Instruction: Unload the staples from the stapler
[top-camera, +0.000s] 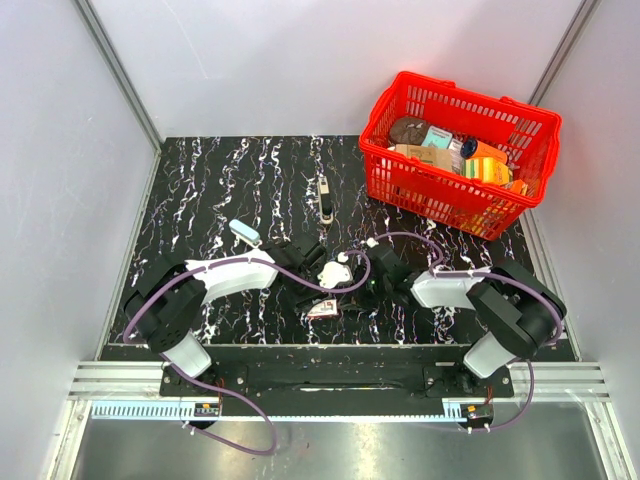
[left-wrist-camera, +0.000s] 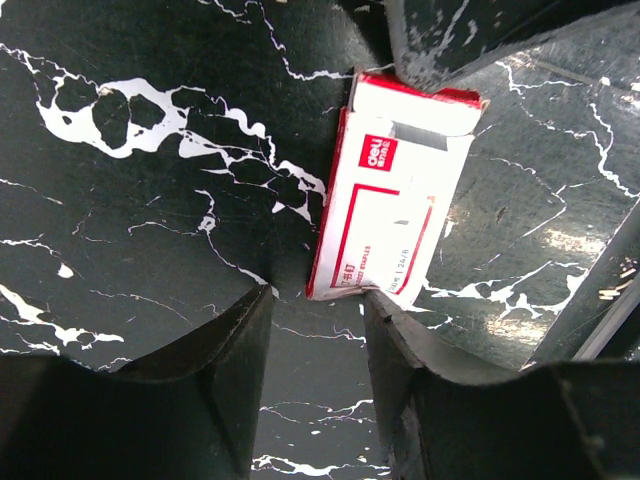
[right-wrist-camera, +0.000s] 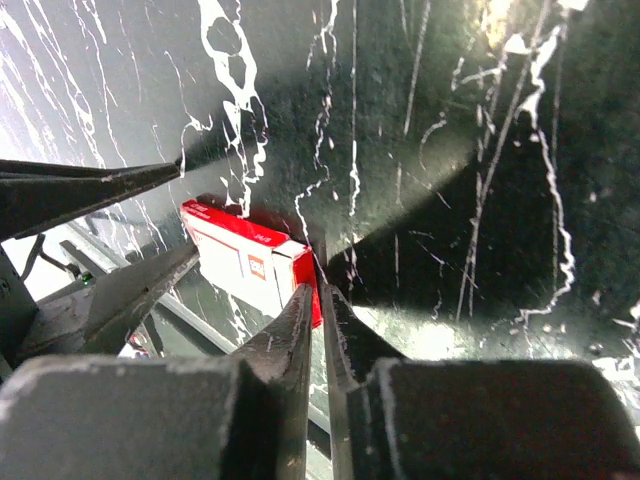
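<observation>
**Table** (top-camera: 220, 190): black, white-veined top. We list what stands on it below.

**Staple box** (left-wrist-camera: 385, 215): small white carton with red edges and a red logo patch. It lies flat near the front edge of the table, between the two wrists. Its far end is open, and there we see a grey strip (left-wrist-camera: 420, 135) inside.

**Left gripper** (left-wrist-camera: 320, 300): fingers apart and holding nothing. The near end of the staple box lies just ahead of the gap between the tips, not inside it.

**Right gripper** (right-wrist-camera: 318, 280): fingers drawn almost together, with only a thin slit between them. The tips rest against the red end of the staple box, at its open end. We cannot tell whether they pinch any part of the carton.

**Stapler**: we record two candidates and cannot tell which one it is.
- The slim metal-and-dark object (top-camera: 325, 200) lies alone at mid-table. It is well apart from both grippers and to the left of the basket.
- The pale blue object (top-camera: 245, 232) lies just beside the left arm's forearm.

**Red basket** (top-camera: 430, 190): plastic mesh, at the far right corner of the table. It holds assorted packets and boxes, too small to name.
</observation>
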